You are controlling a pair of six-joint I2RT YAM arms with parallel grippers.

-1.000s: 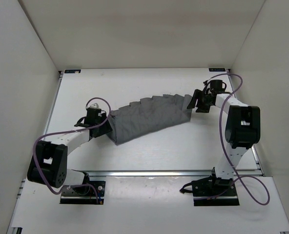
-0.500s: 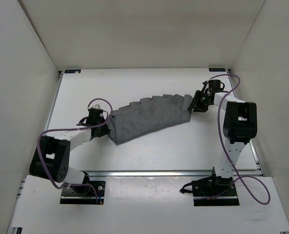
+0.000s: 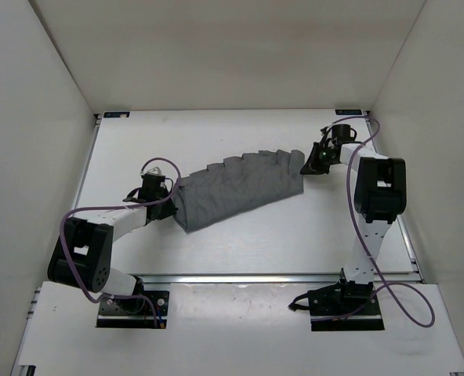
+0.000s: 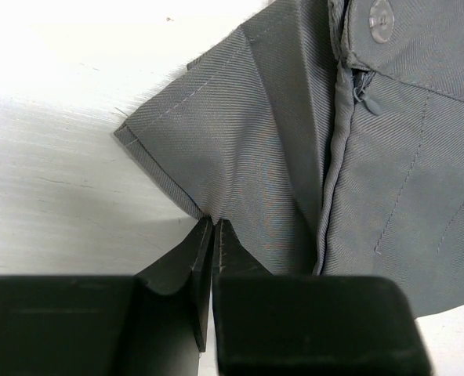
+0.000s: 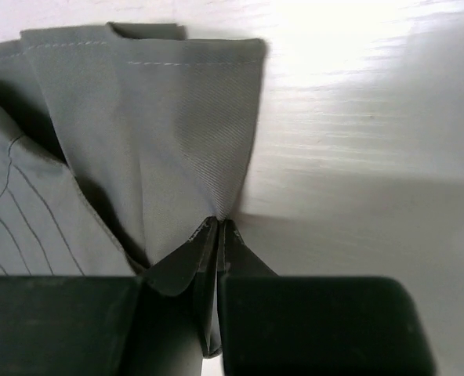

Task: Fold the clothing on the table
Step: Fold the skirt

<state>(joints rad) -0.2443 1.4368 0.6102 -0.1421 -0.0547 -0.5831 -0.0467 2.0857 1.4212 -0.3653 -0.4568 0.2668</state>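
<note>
Apart; left pincer, right pincer clamped.

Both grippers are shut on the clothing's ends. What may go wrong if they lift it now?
The left gripper pinches only an edge of the clothing, so the fabric may slip out when lifted. The right gripper also holds just the edge; if one end drops, the fold goes crooked. The clothing lies wrinkled and curved on the table, so creases may get folded in.

You see a plain white back wall; a left side wall and a right side wall join its ends.
</note>
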